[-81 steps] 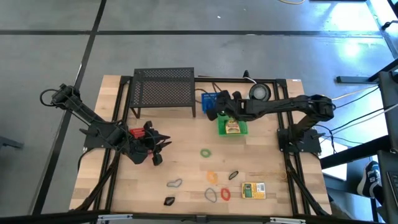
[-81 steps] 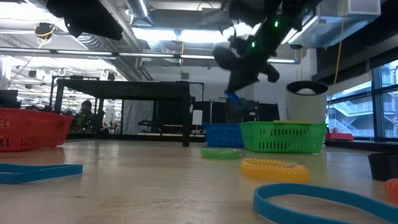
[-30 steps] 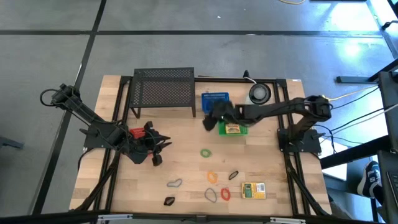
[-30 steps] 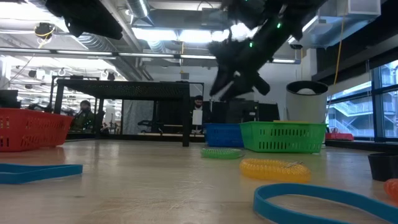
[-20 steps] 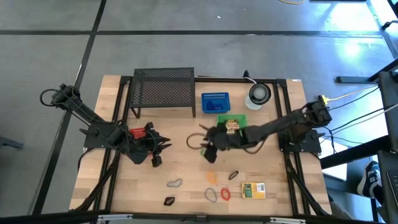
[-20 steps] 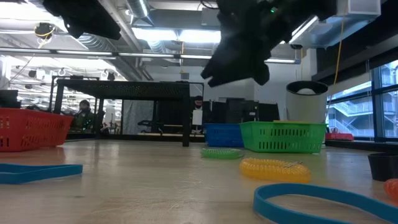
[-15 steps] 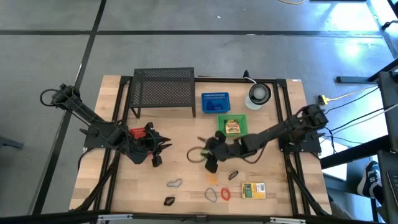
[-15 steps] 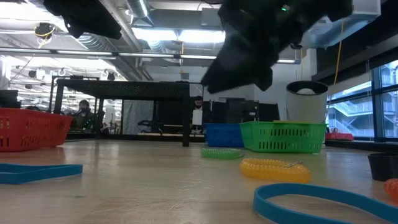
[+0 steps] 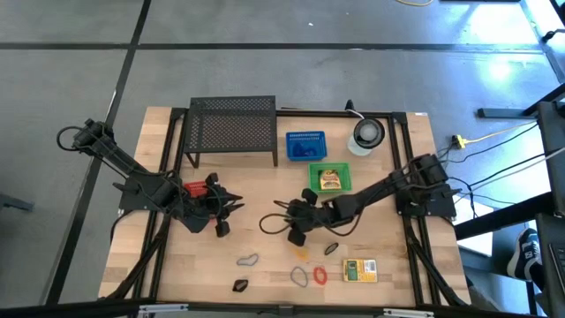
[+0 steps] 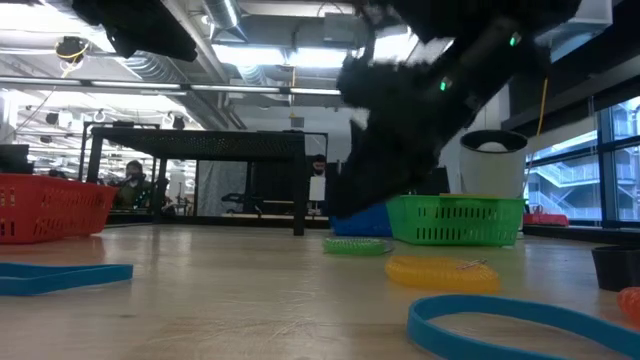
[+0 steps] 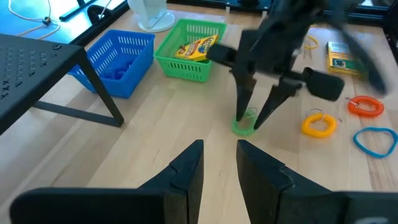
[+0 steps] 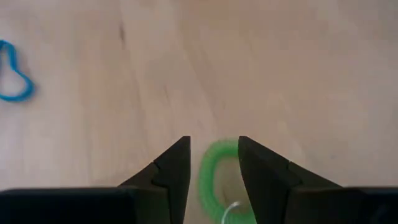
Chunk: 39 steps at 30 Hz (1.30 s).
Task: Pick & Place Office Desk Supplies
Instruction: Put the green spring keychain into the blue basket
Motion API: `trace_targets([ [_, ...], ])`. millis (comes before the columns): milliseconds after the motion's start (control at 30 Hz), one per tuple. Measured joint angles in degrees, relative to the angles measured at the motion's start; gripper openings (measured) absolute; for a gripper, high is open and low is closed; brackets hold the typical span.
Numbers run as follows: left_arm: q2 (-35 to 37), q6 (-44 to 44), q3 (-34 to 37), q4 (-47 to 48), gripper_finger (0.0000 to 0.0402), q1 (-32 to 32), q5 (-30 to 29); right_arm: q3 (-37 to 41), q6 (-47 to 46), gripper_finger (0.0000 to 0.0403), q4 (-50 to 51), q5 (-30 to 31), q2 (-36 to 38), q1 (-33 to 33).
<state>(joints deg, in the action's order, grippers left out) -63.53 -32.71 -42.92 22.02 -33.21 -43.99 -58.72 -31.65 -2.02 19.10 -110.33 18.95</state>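
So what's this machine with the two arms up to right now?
It is sorting small desk supplies on a wooden table. The right gripper has reached down over a green coiled loop, its fingers open on either side, not yet closed on it. The left gripper waits near the red basket. Other loops and a yellow-green box lie loose nearby.

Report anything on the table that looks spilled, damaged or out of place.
Nothing looks damaged or spilled. Loose loops, clips and a yellow box lie scattered on the table, waiting to be sorted. The right gripper stands open over the green loop; the left gripper waits apart.
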Motion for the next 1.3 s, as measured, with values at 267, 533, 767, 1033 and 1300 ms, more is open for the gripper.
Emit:
trace_targets([
  [267, 0.00, -0.50, 0.00, 0.00, 0.0088, -0.04, 0.09, -0.23, -1.75, 0.0135, -1.06, -0.67, -4.27, -0.34],
  [533, 0.00, -0.55, 0.00, 0.00, 0.0088, -0.04, 0.11, -0.22, -1.09, 0.0134, -0.67, -0.32, -4.52, -0.36],
  [767, 0.00, -0.57, 0.00, 0.00, 0.0088, -0.04, 0.13, -0.17, -3.80, 0.0087, 0.11, 0.24, -4.56, -0.42],
  [1033, 0.00, -0.57, 0.00, 0.00, 0.0088, -0.04, 0.15, -0.15, -4.21, 0.0015, 0.44, 2.43, -4.61, -0.46],
  [1300, 0.00, -0.57, 0.00, 0.00, 0.0088, -0.04, 0.17, -1.90, -0.72, 0.0012, -0.39, 2.13, -2.39, -0.13],
])
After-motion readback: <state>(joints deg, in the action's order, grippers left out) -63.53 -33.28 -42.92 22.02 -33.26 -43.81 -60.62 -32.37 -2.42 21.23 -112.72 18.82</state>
